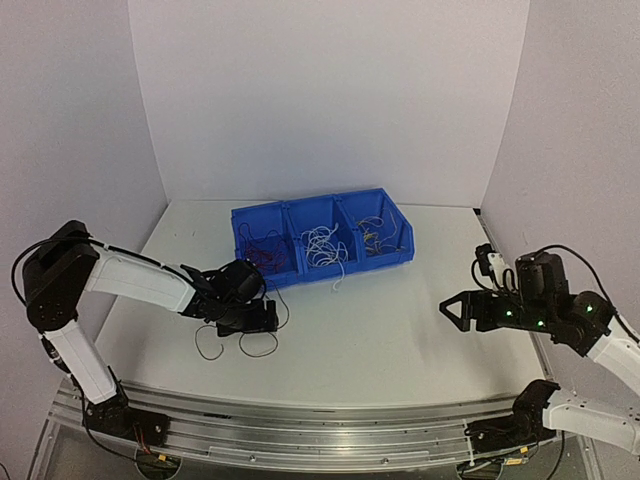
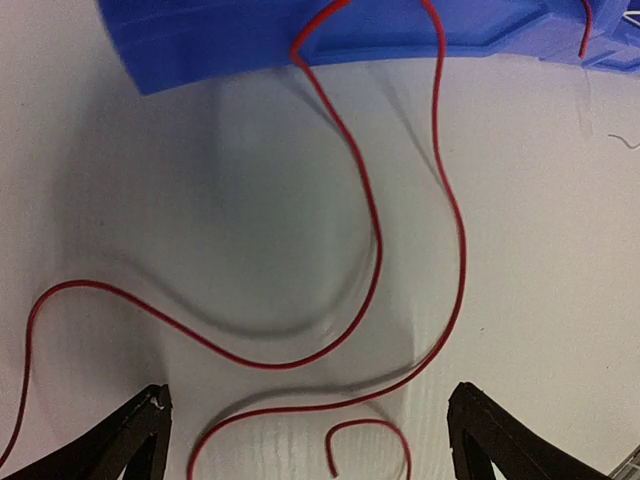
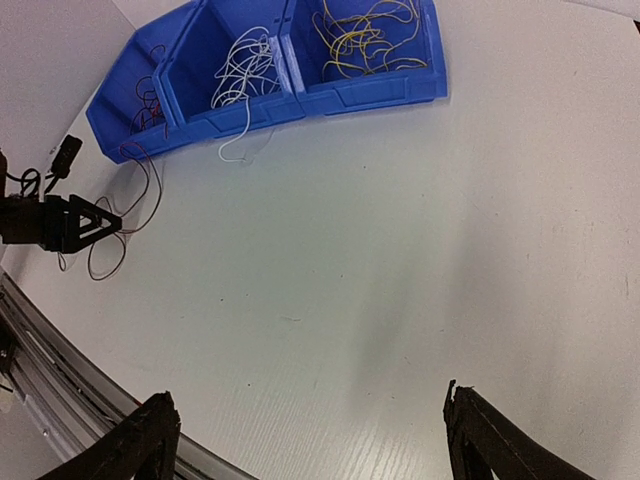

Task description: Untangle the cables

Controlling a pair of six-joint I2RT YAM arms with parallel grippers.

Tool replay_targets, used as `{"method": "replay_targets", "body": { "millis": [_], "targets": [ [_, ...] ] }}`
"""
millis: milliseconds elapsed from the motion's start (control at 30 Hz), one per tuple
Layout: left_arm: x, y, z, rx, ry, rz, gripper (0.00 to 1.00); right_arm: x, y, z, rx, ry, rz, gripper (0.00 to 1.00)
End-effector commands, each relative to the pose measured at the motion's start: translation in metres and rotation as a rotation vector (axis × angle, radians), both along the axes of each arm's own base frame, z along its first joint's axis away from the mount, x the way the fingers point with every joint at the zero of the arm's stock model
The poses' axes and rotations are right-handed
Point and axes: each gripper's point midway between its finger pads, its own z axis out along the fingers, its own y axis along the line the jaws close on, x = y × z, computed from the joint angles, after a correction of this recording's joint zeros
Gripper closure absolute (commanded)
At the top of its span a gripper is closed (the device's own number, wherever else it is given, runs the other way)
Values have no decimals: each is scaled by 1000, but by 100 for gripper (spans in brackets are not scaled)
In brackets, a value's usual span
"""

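The cables lie sorted by colour in a blue three-part bin (image 1: 300, 275): dark red (image 1: 265, 252) on the left, white (image 1: 325, 245) in the middle, yellow-orange (image 1: 372, 235) on the right. Loose dark red cables (image 2: 375, 250) trail out of the bin's left end and curl over the table. My left gripper (image 2: 310, 435) hovers low over these loops, open, with strands lying between its fingers (image 2: 130, 445) but none gripped. My right gripper (image 3: 310, 430) stands open over bare table at the right, far from the bin (image 3: 370, 85).
One white cable (image 3: 235, 145) hangs over the bin's front wall onto the table. The left gripper (image 3: 85, 222) shows at the left edge of the right wrist view, near red loops (image 3: 105, 255). A metal rail (image 1: 320, 420) runs along the table's near edge.
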Motion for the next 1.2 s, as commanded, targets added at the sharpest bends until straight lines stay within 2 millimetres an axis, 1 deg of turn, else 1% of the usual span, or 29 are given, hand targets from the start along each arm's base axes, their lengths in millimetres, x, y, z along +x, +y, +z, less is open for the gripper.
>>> {"method": "replay_targets", "body": {
  "millis": [0, 67, 100, 200, 333, 367, 467, 533, 567, 633, 733, 800, 867, 967, 1100, 1167],
  "targets": [
    [0, -21, -7, 30, 28, -43, 10, -2, -2, -3, -20, -1, 9, 11],
    [0, -23, -10, 102, 42, -35, 18, -2, -3, -3, -27, -4, 8, 11],
    [-3, -23, -13, 147, 51, -41, 22, -2, -4, -2, -28, -7, 8, 11],
    [-18, -22, -20, 301, 75, -64, 31, -2, -5, -2, -36, -13, 6, 11],
    [-32, -18, -33, 427, 120, -74, 49, -1, -7, -4, -50, -20, 2, 11],
    [-34, -16, -36, 448, 127, -69, 55, -1, -8, -4, -54, -22, 1, 11],
    [-36, -14, -39, 463, 140, -58, 78, 0, -10, -4, -65, -27, -5, 11],
    [-35, -16, -37, 454, 133, -52, 97, 0, -10, -4, -69, -30, -6, 11],
    [-33, -19, -34, 449, 126, -52, 99, 1, -10, -3, -70, -32, -5, 11],
    [-27, -26, -23, 430, 86, -54, 100, 1, -10, -3, -72, -34, -4, 11],
    [-12, -40, 15, 387, -27, -48, 100, 1, -11, -3, -77, -40, -2, 11],
    [-3, -50, 49, 346, -118, -40, 100, 1, -11, -1, -78, -47, 0, 11],
    [5, -59, 91, 282, -219, -34, 100, 0, -11, 0, -78, -52, 3, 11],
    [13, -68, 154, 184, -357, -44, 100, 0, -11, 1, -78, -59, 8, 11],
    [20, -70, 242, 44, -554, -62, 100, -2, -12, 1, -77, -66, 15, 11],
    [22, -70, 275, -3, -636, -70, 100, -2, -12, 2, -79, -71, 15, 11]
  ]
}}
